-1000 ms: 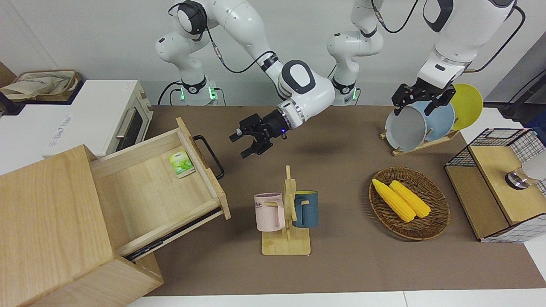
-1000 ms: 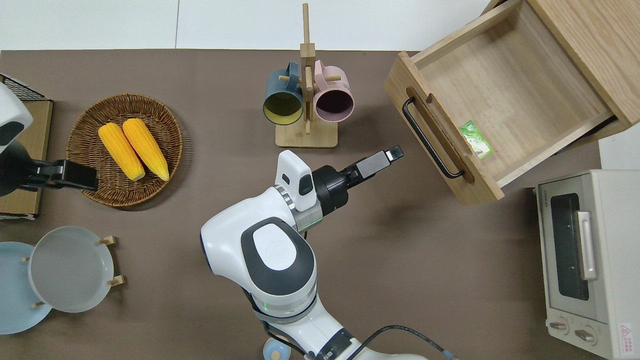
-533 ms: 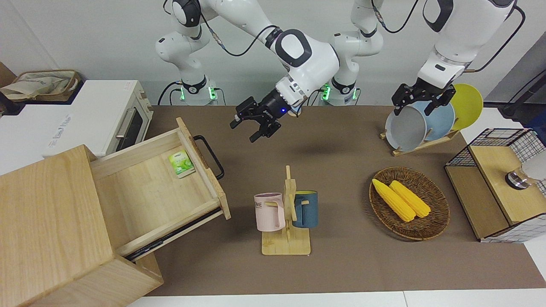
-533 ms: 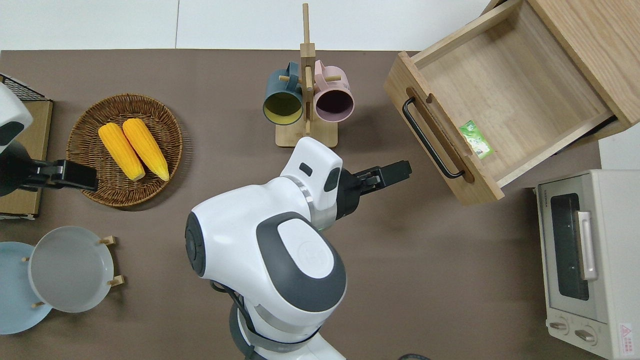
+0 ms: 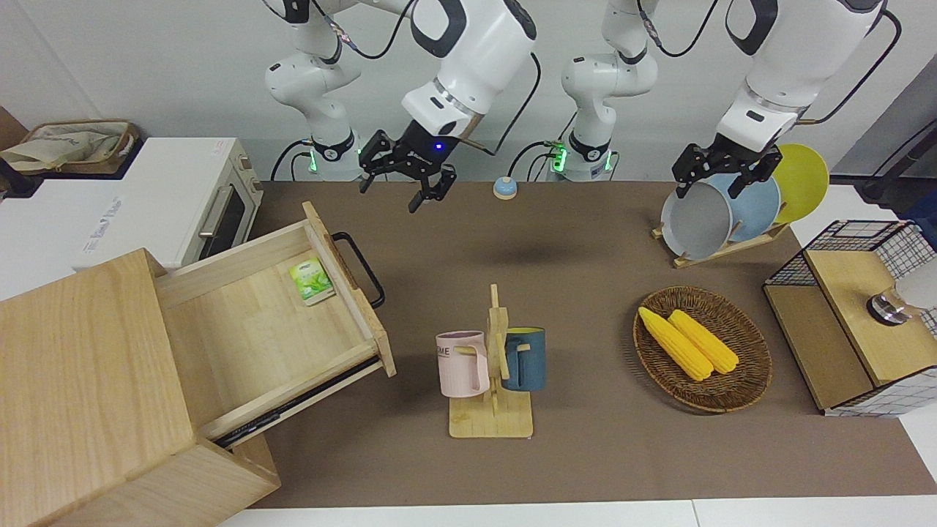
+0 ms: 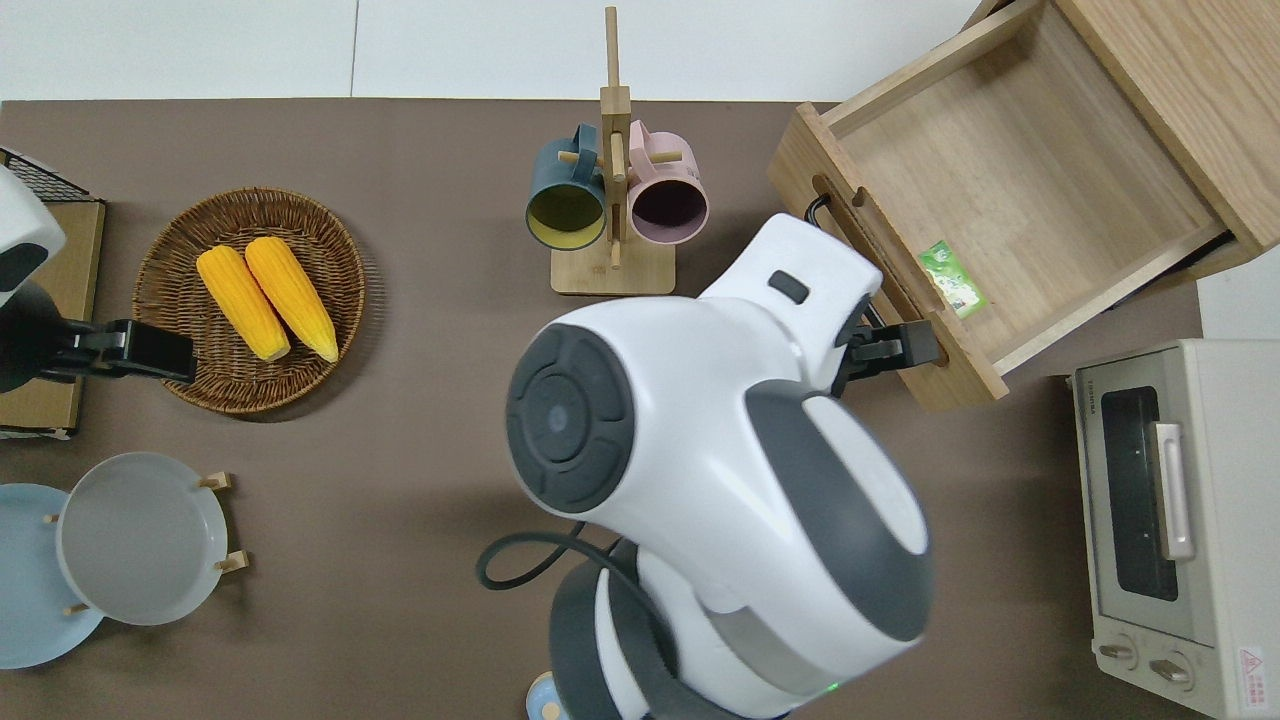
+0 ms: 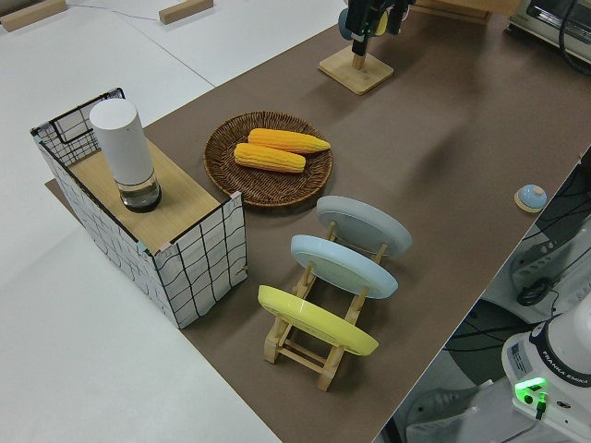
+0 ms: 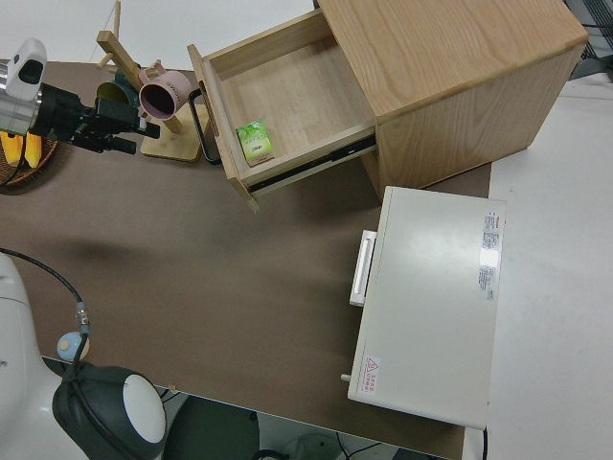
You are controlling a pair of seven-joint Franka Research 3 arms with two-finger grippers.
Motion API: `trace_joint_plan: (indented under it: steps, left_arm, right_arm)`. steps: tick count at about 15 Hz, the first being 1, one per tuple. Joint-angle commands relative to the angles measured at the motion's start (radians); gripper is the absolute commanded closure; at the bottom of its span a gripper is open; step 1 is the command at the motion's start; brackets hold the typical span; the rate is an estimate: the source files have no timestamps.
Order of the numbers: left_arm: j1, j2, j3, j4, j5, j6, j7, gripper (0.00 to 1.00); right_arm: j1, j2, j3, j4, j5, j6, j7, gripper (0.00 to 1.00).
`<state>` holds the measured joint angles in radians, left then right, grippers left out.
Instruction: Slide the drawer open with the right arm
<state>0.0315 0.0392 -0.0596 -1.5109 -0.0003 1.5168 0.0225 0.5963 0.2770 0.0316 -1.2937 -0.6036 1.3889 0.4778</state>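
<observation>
Read on the overhead view with twelve o'clock pointing away from the robots, the right arm fills the middle of the picture. Its right gripper hangs high above the worktop, fingers spread and holding nothing. From above it sits over the six o'clock end of the drawer's front panel. The left arm is parked, and its gripper stands open and empty. Toward two o'clock the drawer stands pulled well out of the pale wooden cabinet, its floor bare save for a small green packet against the front panel. The black bar handle is free, with nothing touching it. At twelve o'clock from the arm stands the mug stand, close to the drawer's front. I judge the opening itself all but done, with the gripper clear of the handle. If more travel were wanted, the gripper would have to come down, straddle the bar and close on it. Otherwise the arm need only keep clear of the mugs.
</observation>
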Motion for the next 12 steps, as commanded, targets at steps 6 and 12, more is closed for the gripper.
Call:
trace_joint_plan:
  steps: [6, 12]
  left_arm:
    - [0.004, 0.011, -0.006, 0.024, 0.017, -0.020, 0.010, 0.01]
    - [0.004, 0.011, -0.006, 0.026, 0.017, -0.020, 0.010, 0.01]
  right_arm:
    - [-0.366, -0.131, 0.154, -0.015, 0.307, 0.056, -0.099, 0.013]
    - [-0.578, -0.147, 0.156, -0.022, 0.531, 0.091, -0.253, 0.013]
